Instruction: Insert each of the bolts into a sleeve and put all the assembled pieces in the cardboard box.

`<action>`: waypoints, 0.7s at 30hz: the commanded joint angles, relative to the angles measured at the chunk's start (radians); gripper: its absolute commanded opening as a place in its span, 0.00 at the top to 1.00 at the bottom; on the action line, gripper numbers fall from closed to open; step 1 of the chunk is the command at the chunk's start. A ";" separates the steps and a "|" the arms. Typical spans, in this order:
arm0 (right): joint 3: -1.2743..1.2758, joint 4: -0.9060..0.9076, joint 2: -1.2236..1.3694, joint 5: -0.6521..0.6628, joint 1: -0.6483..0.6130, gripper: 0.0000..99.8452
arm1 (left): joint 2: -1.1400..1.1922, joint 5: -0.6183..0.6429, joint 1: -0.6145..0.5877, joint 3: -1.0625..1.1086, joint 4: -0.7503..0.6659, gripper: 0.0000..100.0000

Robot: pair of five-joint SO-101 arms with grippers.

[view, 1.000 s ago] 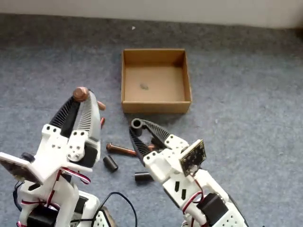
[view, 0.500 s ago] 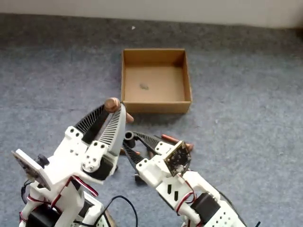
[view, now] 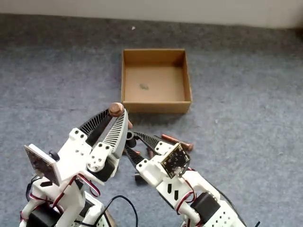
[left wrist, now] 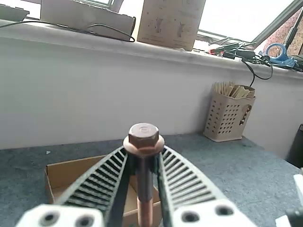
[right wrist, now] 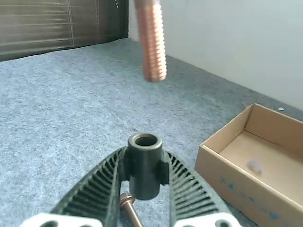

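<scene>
Here, your left jaws pinch a bolt (left wrist: 143, 137) upright, apparently just above the sleeve (right wrist: 144, 163) pinched in your right jaws, near the cardboard box (view: 156, 107)

— Where is the bolt?
— The copper bolt (left wrist: 143, 136) stands upright in the left tool (view: 115, 118), its hex head resting on the fingertips and its shank running down between them.
— And the sleeve?
— The black sleeve (right wrist: 144, 163) is clamped upright in the right tool (view: 131, 142), bore open upward. The bolt's threaded end hangs just above it, apart from it.
— Any others?
— A second bolt (view: 176, 141) lies flat on the grey carpet (view: 246, 94) beside the right tool. A third bolt (right wrist: 127, 204) lies on the carpet under the sleeve.
— The box?
— The cardboard box (view: 156, 107) sits open-topped beyond both, brown and square, with a small grey mark on its floor.
</scene>
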 commanded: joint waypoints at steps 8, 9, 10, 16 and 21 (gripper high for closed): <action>-0.084 -0.056 -0.013 0.008 0.030 0.99 | -0.010 -0.043 0.012 0.031 0.000 1.00; -0.084 -0.056 -0.013 0.008 0.030 0.99 | -0.010 -0.044 0.012 0.031 0.000 1.00; -0.085 -0.056 -0.013 0.008 0.030 0.99 | -0.010 -0.044 0.010 0.033 0.003 1.00; -0.085 -0.056 -0.013 0.008 0.033 0.99 | -0.010 -0.048 0.010 0.079 0.000 1.00; -0.085 -0.056 -0.013 0.008 0.033 0.99 | -0.010 -0.048 0.005 0.081 0.005 1.00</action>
